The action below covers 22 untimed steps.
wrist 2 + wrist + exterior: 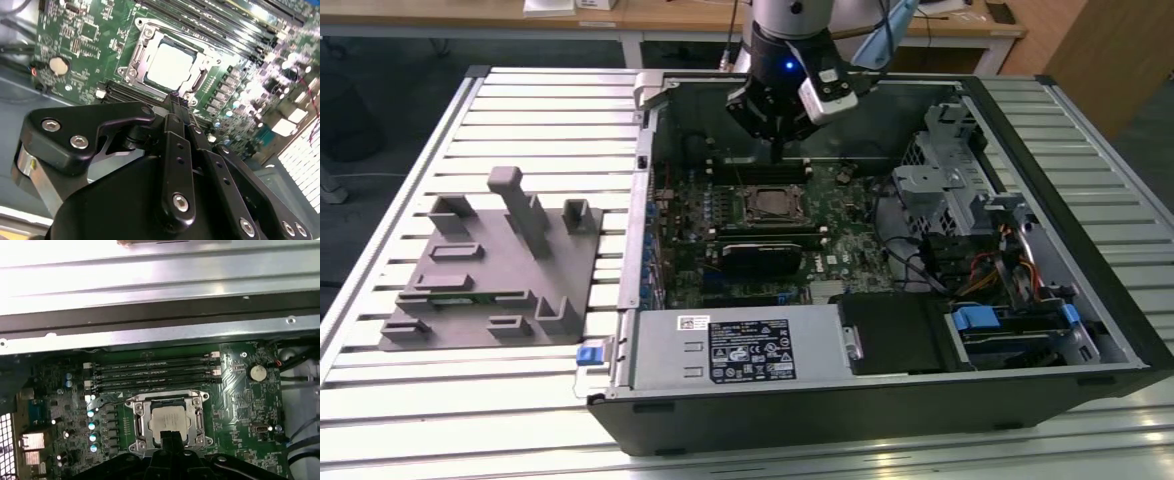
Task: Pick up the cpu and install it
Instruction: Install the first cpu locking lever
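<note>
The cpu (pixel 170 420), one pale square chip, lies seated in the socket (pixel 137 424) on the motherboard (pixel 240 400); in the second wrist view it shows as a bright square (pixel 170 65) inside the metal frame. My claw (pixel 176 102) hangs just above it, fingers pressed together with nothing between them; the tips point at the socket's near edge. In the exterior view my claw (pixel 778 150) sits over the open case (pixel 1121 330), above the socket (pixel 767 202).

Risks, as I judge them: the chip looks placed but the frame seems unclamped, so a nudge from my closed tips could shift it off its seat. A descent that drifts sideways would strike the memory slots (pixel 155 372) beside the socket, and pressing on the chip off-centre could tilt it and harm the contacts beneath.

Count: one cpu, one socket, memory slots on both sides of the socket, one coin cell (pixel 257 372), one grey fixture (pixel 494 270) on the table (pixel 400 420) at the exterior view's left, one power supply (pixel 747 350).
</note>
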Tool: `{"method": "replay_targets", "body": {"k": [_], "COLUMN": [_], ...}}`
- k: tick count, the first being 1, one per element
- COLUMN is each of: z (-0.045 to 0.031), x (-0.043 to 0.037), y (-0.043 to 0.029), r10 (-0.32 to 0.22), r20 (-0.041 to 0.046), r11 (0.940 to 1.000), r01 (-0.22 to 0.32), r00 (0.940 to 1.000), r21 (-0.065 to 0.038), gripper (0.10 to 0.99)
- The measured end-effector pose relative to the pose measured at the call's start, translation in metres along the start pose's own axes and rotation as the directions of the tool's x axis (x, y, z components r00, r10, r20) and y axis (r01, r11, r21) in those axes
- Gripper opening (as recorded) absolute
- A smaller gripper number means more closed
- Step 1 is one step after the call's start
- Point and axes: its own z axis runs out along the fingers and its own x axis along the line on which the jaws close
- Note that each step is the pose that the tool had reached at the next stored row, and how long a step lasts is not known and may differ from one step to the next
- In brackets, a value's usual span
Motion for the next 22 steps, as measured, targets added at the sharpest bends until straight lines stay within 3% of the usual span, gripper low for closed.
{"method": "replay_targets", "body": {"k": [2, 3, 6, 12, 22], "z": [0.0004, 0.0007, 0.0012, 0.0031, 0.0078], "x": [0.0015, 0.0083, 0.0175, 0.0210, 0.0544], "y": [-0.0002, -0.0008, -0.0016, -0.0020, -0.0050], "r10": [-0.023, -0.028, -0.033, -0.108, -0.114], "r20": [-0.0007, -0.0009, -0.0009, -0.0035, -0.0034], "r11": [0.9997, 0.9996, 0.9994, 0.9941, 0.9935], "r01": [0.023, 0.028, 0.033, 0.108, 0.114], "r00": [0.9997, 0.9996, 0.9994, 0.9941, 0.9935], "r21": [0.000, 0.000, -0.001, -0.002, -0.002], "gripper": [0.106, 0.106, 0.106, 0.106, 0.106]}}
